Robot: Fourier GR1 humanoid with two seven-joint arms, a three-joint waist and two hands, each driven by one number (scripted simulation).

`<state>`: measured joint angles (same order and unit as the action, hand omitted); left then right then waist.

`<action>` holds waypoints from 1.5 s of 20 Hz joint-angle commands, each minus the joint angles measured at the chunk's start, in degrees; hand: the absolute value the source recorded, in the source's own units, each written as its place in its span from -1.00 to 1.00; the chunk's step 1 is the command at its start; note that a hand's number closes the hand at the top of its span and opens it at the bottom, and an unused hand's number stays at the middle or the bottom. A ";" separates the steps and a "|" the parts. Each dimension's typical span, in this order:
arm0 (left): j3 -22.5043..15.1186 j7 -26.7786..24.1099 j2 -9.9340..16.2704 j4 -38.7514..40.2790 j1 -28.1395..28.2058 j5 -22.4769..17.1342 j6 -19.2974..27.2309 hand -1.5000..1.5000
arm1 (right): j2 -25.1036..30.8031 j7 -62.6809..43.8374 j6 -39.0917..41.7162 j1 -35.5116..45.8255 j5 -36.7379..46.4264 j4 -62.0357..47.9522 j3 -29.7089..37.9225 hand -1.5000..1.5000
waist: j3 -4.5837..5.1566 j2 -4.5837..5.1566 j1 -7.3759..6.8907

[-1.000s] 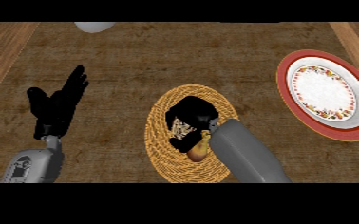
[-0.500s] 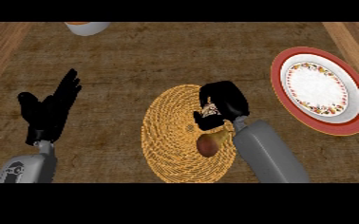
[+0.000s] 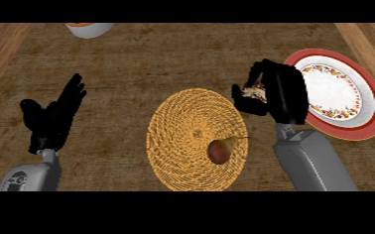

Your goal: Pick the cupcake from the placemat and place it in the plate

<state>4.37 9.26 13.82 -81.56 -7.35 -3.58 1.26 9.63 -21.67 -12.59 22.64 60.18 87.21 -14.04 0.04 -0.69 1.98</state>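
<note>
My right hand (image 3: 282, 95) is curled round the cupcake (image 3: 254, 93), of which only a pale speckled patch shows between thumb and fingers. It hangs over the counter between the woven round placemat (image 3: 183, 129) and the red-rimmed floral plate (image 3: 338, 95), its back overlapping the plate's left rim. My left hand (image 3: 53, 116) rests open at the far left, fingers up.
A brown pear (image 3: 220, 150) lies on the placemat's lower right part, close to my right forearm (image 3: 311, 161). A white bowl (image 3: 89, 29) sits at the counter's far edge, upper left. Wooden edges run along both sides.
My right hand has lifted the cupcake off the placemat and carried it right and farther away, up to the plate's left rim. The pear stays on the mat. My left hand stays where it was.
</note>
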 commanded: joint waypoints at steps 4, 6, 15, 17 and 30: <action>-1.80 1.69 -1.44 -3.77 0.79 1.79 1.26 0.00 | 4.73 -4.47 2.14 -4.02 -5.45 10.64 11.77 1.00 | -0.06 0.51 -1.57; 0.24 0.63 -0.52 2.05 -4.15 0.71 -0.31 0.00 | 2.88 -1.51 -2.18 -9.06 -6.36 8.50 11.69 1.00 | -0.05 0.69 -1.43; 0.59 -0.13 -1.00 1.80 -1.99 1.30 -1.14 0.00 | 12.38 11.16 -2.74 -2.81 -17.93 -9.06 27.88 1.00 | -0.06 0.79 -2.20; -0.08 0.56 -1.66 0.51 -2.40 2.14 0.10 0.00 | 15.83 17.90 -2.46 -3.42 -22.13 -15.29 31.59 1.00 | -0.09 0.86 -2.21; 0.49 3.45 -1.13 -0.57 -3.64 0.59 -2.52 0.00 | 22.67 36.35 8.11 3.55 -26.69 -46.46 34.18 -1.00 | -0.14 0.97 -2.81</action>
<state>4.01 10.34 11.76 -81.07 -10.16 -1.62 0.14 30.32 5.74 -5.92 26.09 35.33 49.00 18.75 -0.05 0.28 -0.77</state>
